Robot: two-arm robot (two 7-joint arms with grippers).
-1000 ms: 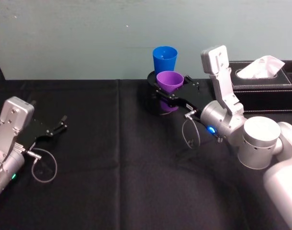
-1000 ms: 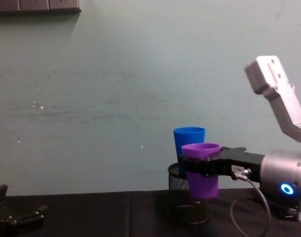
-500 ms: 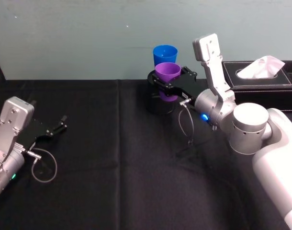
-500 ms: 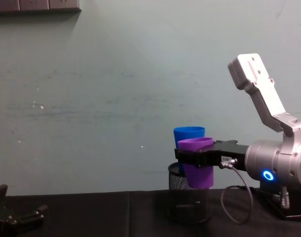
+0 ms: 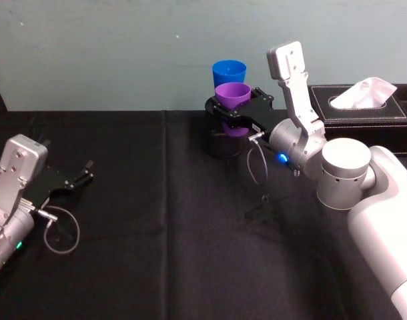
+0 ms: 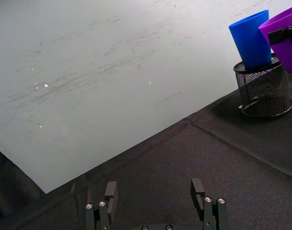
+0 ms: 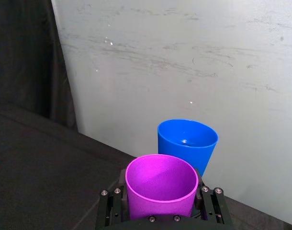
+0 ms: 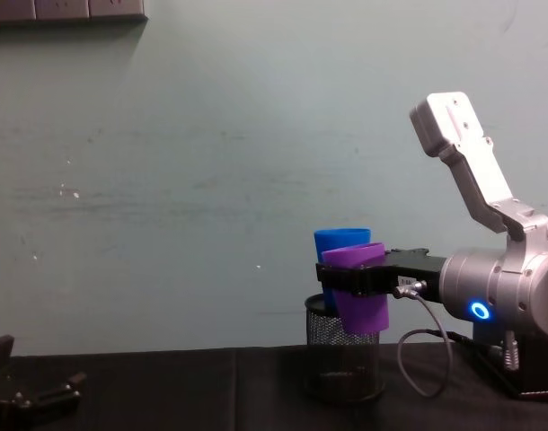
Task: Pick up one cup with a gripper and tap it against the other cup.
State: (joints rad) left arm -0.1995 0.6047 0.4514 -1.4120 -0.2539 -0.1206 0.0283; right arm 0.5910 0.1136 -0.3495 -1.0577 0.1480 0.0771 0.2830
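My right gripper (image 5: 234, 110) is shut on the purple cup (image 5: 232, 97) and holds it in the air, slightly tilted. The cup hangs just in front of the blue cup (image 5: 229, 70), which stands in a black mesh pen holder (image 8: 342, 370) at the back of the table. From the side, the purple cup (image 8: 357, 296) overlaps the blue cup (image 8: 331, 239); I cannot tell if they touch. In the right wrist view the purple cup (image 7: 161, 184) sits between the fingers, with the blue cup (image 7: 187, 143) right behind it. My left gripper (image 5: 79, 179) rests open on the cloth at the far left.
A black tissue box (image 5: 363, 113) with a white tissue stands to the right of the cups, behind my right arm. The pale wall runs close behind the pen holder (image 6: 263, 91). Black cloth (image 5: 157, 220) covers the table between the two arms.
My right gripper has carried the purple cup a little farther back, toward the blue cup. The left arm has not moved.
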